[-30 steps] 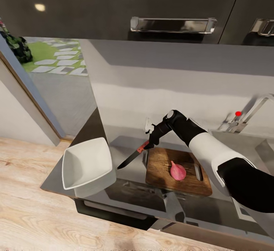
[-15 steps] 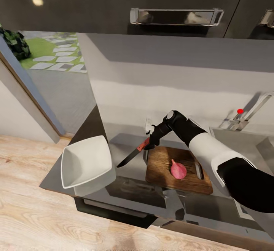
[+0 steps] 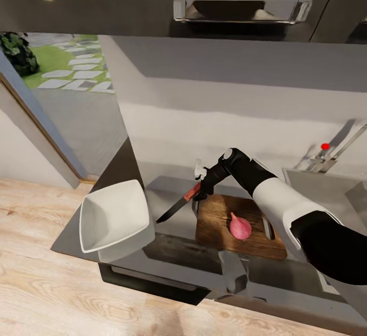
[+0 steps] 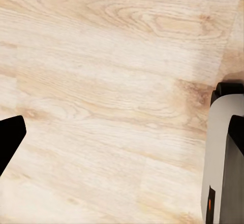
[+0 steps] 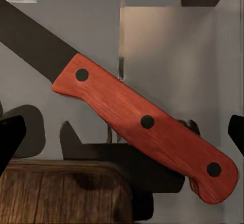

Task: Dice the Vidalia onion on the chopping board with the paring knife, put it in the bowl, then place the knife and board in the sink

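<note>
The paring knife (image 3: pixel 179 204) lies on the countertop (image 3: pixel 173 229) just off the chopping board's (image 3: pixel 214 224) far left corner, its dark blade pointing toward the white bowl (image 3: pixel 114 216). My right gripper (image 3: pixel 200 188) hangs over the red handle (image 5: pixel 147 122), open, one dark fingertip (image 5: pixel 10 140) on each side of it. The pink onion (image 3: pixel 239 226) rests whole on the board. Part of the sink (image 3: pixel 326 185) and its tap (image 3: pixel 339 145) with the red knob (image 3: pixel 325 146) show at the right. My left gripper (image 4: pixel 122 132) is open over wooden floor.
Dark upper cabinets with a chrome handle (image 3: pixel 239 9) hang above the grey backsplash. The bowl sits near the countertop's left end, beside a drop to the light wooden floor (image 3: pixel 41 285). A doorway at the left opens on a garden.
The whole picture has shifted a little as the head camera moved. My right gripper, the knife, the onion and the board keep their places relative to each other.
</note>
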You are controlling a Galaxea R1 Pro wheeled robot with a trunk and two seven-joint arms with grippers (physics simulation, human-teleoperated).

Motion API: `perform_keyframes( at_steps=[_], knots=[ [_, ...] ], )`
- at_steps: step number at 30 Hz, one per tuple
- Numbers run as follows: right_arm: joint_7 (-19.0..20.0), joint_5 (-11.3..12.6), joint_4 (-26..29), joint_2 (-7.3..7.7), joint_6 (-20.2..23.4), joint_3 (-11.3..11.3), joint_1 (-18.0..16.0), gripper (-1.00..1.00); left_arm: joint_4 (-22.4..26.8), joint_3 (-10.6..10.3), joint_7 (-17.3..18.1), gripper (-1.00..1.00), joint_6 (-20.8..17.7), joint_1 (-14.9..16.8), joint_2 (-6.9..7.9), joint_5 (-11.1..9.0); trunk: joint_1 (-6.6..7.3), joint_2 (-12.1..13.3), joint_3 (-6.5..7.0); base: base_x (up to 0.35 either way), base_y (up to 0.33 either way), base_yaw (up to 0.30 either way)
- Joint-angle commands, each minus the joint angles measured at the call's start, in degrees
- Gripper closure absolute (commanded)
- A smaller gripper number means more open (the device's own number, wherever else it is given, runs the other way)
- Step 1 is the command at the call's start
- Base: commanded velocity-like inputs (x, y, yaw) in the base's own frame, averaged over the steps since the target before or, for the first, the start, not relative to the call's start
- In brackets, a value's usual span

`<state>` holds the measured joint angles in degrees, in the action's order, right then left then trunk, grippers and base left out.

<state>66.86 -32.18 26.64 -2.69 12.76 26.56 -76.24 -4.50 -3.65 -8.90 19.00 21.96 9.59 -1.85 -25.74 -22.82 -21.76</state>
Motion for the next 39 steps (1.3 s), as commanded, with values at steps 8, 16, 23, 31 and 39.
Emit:
perform_keyframes(
  at_steps=[8,16,23,31,39],
  knots=[
    [0.12,-0.07,0.08,0.03,0.6,0.07,-0.05,-1.0,-0.25,-0.39,-0.13,-1.0,0.34,0.1,-0.01,-0.18,-0.04,-0.1,-0.82,0.148,0.0,0.0],
    [0.06,-0.06,0.08,-0.09,0.6,0.07,-0.05,-1.0,-0.25,-0.39,-0.14,-1.0,0.34,0.1,-0.01,-0.18,-0.04,-0.1,-1.38,0.011,0.0,0.0],
    [0.03,-0.07,0.0,-0.12,0.6,0.07,-0.03,-1.0,-0.25,-0.39,-0.13,-1.0,0.34,0.1,0.0,-0.18,-0.04,-0.1,-1.44,0.0,0.0,0.0],
    [0.03,-0.08,-0.17,-0.12,0.6,0.07,0.03,-1.0,-0.25,-0.39,-0.15,-1.0,0.34,0.1,-0.01,-0.18,-0.04,-0.1,-1.7,0.0,0.0,0.0],
    [-0.03,-0.08,-0.44,-0.12,0.6,0.07,0.03,-1.0,-0.25,-0.39,-0.15,-1.0,0.34,0.1,-0.01,-0.18,-0.04,-0.1,-2.14,0.0,0.0,0.0]
  ],
)
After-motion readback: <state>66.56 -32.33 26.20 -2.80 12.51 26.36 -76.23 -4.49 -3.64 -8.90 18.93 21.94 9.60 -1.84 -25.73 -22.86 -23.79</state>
